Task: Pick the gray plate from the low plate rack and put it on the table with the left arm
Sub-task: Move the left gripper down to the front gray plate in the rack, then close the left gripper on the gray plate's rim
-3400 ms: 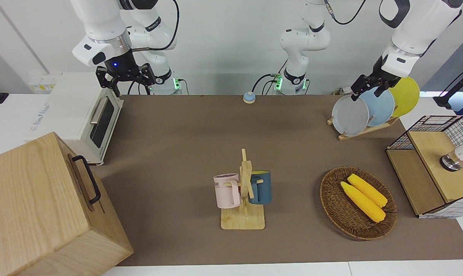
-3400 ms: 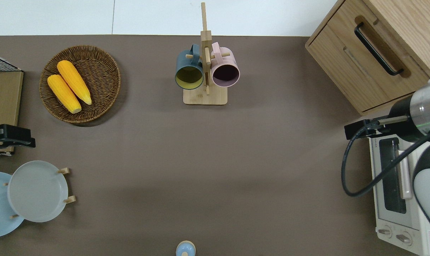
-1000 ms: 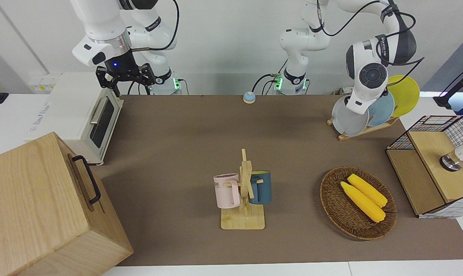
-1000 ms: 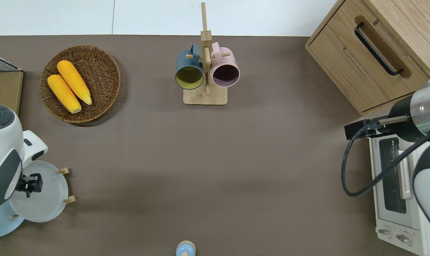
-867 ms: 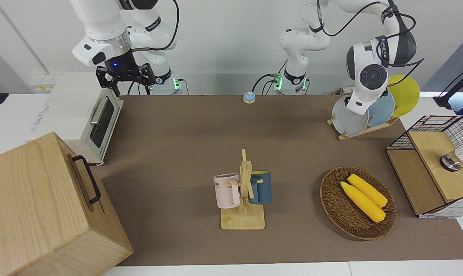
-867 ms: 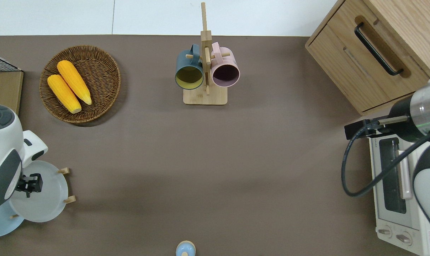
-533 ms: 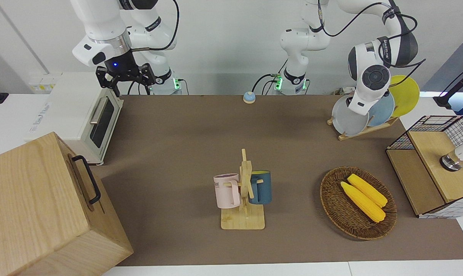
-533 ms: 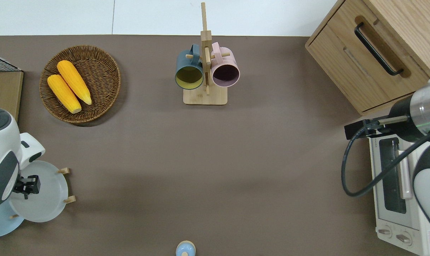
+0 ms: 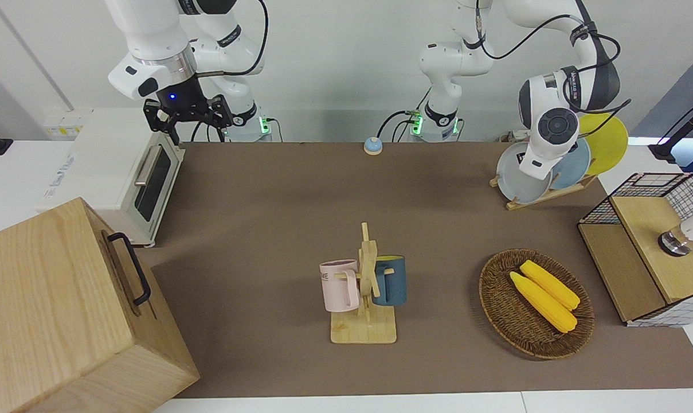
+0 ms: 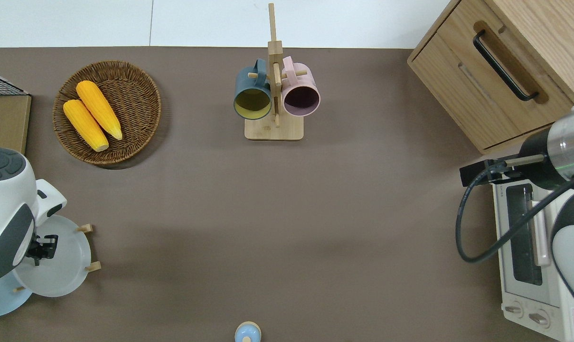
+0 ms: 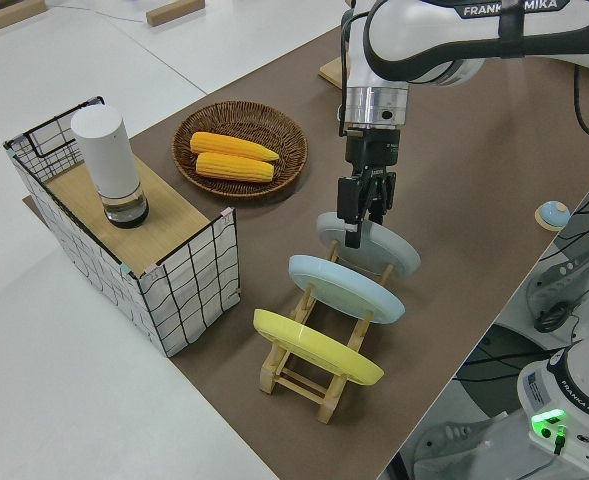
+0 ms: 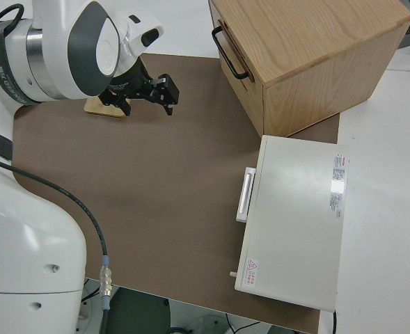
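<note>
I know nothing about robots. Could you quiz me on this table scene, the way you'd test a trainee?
1. True or false: the gray plate lies flat on the table.
2. Multiple choice: the corn cobs in the wicker basket number A) one, B) two, C) three.
3. Fill in: the left end effector is over the ____ plate.

Key: 1 false, it stands in the low plate rack; 2 B; 3 gray.
</note>
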Motion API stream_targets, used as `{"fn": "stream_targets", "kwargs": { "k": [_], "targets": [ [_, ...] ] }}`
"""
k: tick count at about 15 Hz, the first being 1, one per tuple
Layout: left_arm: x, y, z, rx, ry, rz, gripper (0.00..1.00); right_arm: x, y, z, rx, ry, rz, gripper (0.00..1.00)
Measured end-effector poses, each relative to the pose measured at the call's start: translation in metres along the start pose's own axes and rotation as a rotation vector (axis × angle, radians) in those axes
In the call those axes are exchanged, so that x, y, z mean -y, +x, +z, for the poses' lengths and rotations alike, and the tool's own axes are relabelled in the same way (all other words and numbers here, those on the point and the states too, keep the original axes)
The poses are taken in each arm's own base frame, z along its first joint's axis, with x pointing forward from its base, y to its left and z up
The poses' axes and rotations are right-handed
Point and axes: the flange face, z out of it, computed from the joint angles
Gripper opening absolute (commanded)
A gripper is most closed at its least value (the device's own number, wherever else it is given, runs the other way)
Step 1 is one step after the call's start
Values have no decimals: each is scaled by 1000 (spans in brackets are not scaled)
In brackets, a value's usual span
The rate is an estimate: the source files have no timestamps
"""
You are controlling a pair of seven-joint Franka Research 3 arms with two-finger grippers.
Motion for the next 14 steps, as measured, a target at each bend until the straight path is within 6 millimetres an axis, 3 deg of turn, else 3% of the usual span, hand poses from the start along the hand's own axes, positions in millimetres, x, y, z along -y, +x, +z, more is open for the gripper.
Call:
{"fn": "stream_targets", "kwargs": {
  "k": [1,9,14],
  "targets": [
    [1,0,1,0,-1,-3,134,0,0,0,0,0,0,983],
    [-4,-3,-9,-19,-42,-11,0,0,0,0,0,0,0,983],
    [-2,-6,-17,-35,-56,-18,0,0,0,0,0,0,0,983]
  ]
}}
